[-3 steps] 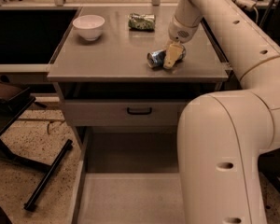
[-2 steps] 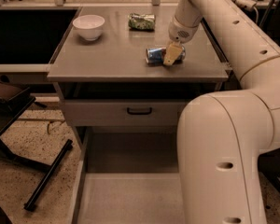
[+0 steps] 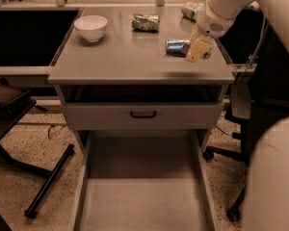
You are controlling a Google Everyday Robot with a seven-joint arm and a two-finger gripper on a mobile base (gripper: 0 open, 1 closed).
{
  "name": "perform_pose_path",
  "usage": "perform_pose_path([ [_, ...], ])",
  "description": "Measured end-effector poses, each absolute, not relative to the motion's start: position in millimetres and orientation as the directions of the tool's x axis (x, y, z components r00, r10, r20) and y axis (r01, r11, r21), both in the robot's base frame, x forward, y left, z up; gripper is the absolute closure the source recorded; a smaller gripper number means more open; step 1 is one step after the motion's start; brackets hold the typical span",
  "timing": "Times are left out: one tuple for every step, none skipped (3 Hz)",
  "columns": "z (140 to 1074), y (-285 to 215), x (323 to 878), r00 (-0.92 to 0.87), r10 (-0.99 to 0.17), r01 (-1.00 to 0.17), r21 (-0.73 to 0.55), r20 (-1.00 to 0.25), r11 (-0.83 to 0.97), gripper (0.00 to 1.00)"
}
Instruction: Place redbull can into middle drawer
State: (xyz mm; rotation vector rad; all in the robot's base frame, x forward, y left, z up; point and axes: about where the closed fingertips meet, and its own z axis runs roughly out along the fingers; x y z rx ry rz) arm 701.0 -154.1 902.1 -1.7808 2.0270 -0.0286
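Observation:
The redbull can (image 3: 175,47), blue and silver, is held on its side at the right of the grey tabletop (image 3: 120,57). My gripper (image 3: 198,49) comes down from the upper right, and its pale yellow fingers (image 3: 197,48) close on the can's right end. The can seems to be held just above the tabletop. The middle drawer (image 3: 142,201) is pulled far out at the bottom of the view, below and in front of the table. Its flat grey floor is bare and its low side walls show.
A white bowl (image 3: 90,27) stands at the table's back left. A green foil packet (image 3: 145,22) and a green and white can (image 3: 190,9) lie at the back. A grey drawer front with a black handle (image 3: 143,114) sits under the tabletop. A black chair (image 3: 250,105) is on the right.
The gripper and the can have moved together to the right and a little toward the back of the table. The can has left its earlier spot.

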Motion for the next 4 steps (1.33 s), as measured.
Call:
perform_pose_path([
  [909.9,-165.0,630.6,-0.090,-0.919,-0.954,-0.232,-0.383,0.190,1.00],
  [902.4,-149.0,568.7,-0.071,-0.875,-0.971,-0.167,-0.479,0.170,1.00],
  [877.6,-114.5,533.0,0.007,-0.820,-0.989,-0.123,-0.572,0.077,1.00],
  [849.9,-90.0,517.7,0.043,-0.796,-0.995,-0.100,-0.603,0.021,1.00],
])
